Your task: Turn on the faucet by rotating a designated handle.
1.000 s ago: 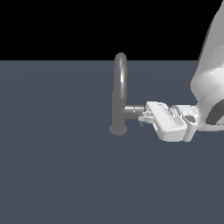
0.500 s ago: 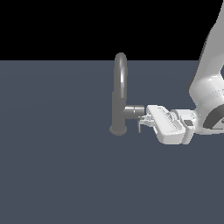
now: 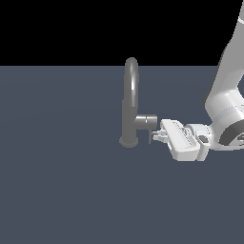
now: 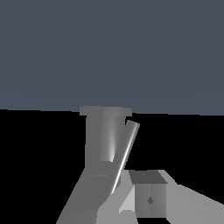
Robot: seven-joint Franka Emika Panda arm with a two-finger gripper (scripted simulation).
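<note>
The grey faucet [image 3: 130,102] stands upright on its round base, its arched spout on top and a stubby side cylinder [image 3: 146,121] pointing toward the exterior view's right. The handle [image 4: 124,155] is a thin rod slanting across the faucet's column in the wrist view; in the exterior view it hangs down from the cylinder's end. My gripper [image 3: 155,136] is at the outer end of that cylinder, slightly below it, fingertips close together and looking shut. One fingertip [image 4: 149,199] shows right beside the rod's near end; I cannot tell if they touch.
The white arm [image 3: 224,114] comes in from the exterior view's right. The faucet stands on a flat dark blue-grey surface [image 3: 62,181], and nothing else is visible on it.
My gripper has sunk a little and edged toward the faucet, from level with the side cylinder to just below its end. The faucet's spout and column have not moved.
</note>
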